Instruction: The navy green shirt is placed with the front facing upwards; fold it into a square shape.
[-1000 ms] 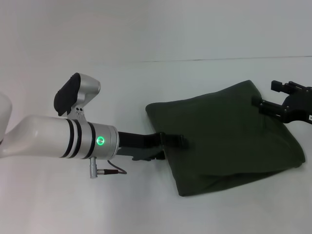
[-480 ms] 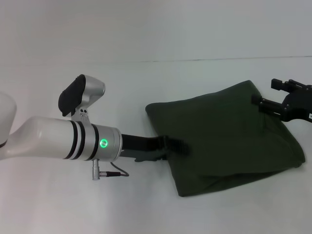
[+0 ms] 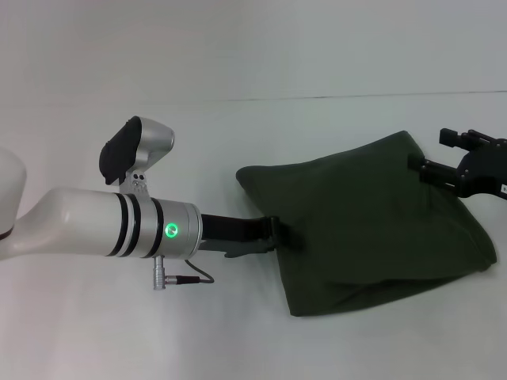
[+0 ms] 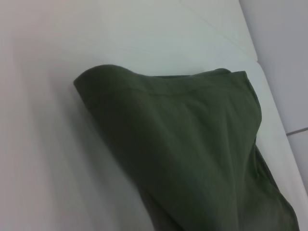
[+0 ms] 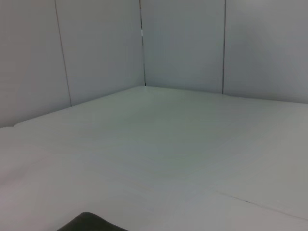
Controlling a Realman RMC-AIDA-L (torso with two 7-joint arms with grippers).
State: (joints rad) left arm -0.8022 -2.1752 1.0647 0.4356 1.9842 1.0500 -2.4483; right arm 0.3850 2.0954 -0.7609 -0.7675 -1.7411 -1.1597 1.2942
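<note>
My left gripper (image 3: 285,234) is at the near-left edge of the shirt (image 3: 372,222); whether it holds cloth I cannot tell. The shirt lies folded on the white table (image 3: 238,142), a soft, plain olive bundle reaching away toward my right gripper (image 3: 428,170), which sits at its far corner, grip also unclear.

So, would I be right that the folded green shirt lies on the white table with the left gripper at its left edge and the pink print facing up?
Not quite: no pink print shows. In the head view the navy green shirt shows only plain green. The rest holds: it lies folded on the white table, the left gripper at its left edge.
</note>
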